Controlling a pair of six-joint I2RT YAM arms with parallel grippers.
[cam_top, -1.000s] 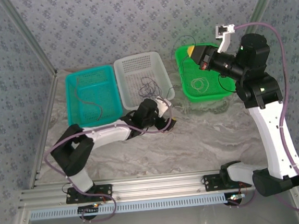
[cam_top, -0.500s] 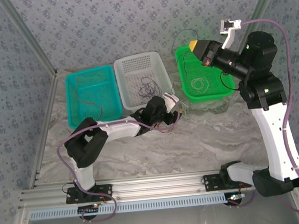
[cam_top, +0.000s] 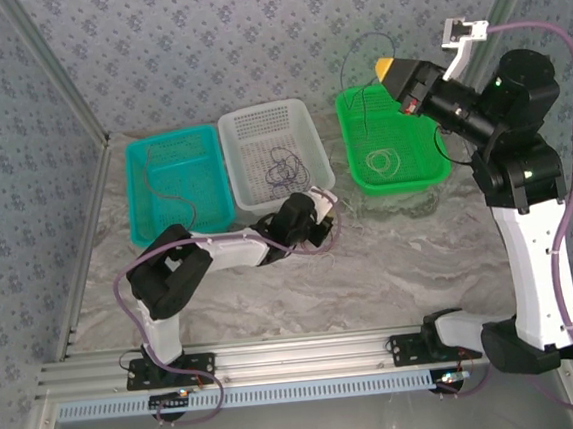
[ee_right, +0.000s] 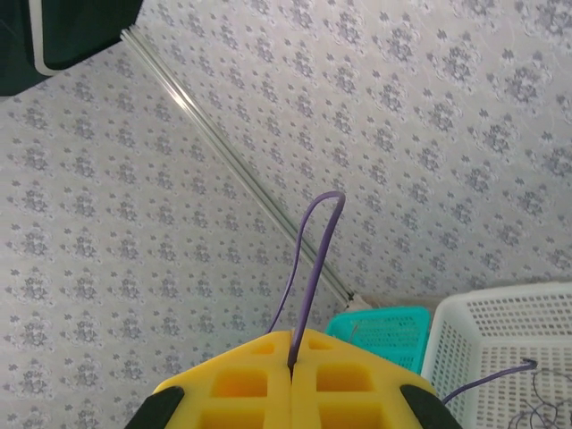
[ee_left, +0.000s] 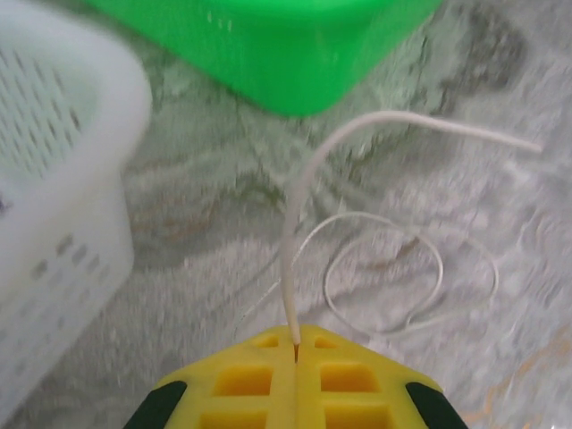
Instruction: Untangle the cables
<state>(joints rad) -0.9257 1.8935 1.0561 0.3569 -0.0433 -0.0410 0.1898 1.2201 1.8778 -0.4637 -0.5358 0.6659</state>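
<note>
The left tool (ee_left: pixel 295 347) is closed on a whitish cable (ee_left: pixel 288 223) just above the bench (ee_left: pixel 206 179), and the right tool (ee_right: pixel 292 368) is closed on a purple cable (ee_right: pixel 315 250), high up near the green basket (cam_top: pixel 435 168)

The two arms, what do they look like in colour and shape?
The left arm and right arm have white links and black joints. A thick mauve cable runs along each. The left hand and right hand have yellow fingers with square recesses.

Overhead view looks down from behind the bases (cam_top: pixel 169 368) at six o'clock; both close wrist views share the white basket (cam_top: pixel 273 153).
</note>
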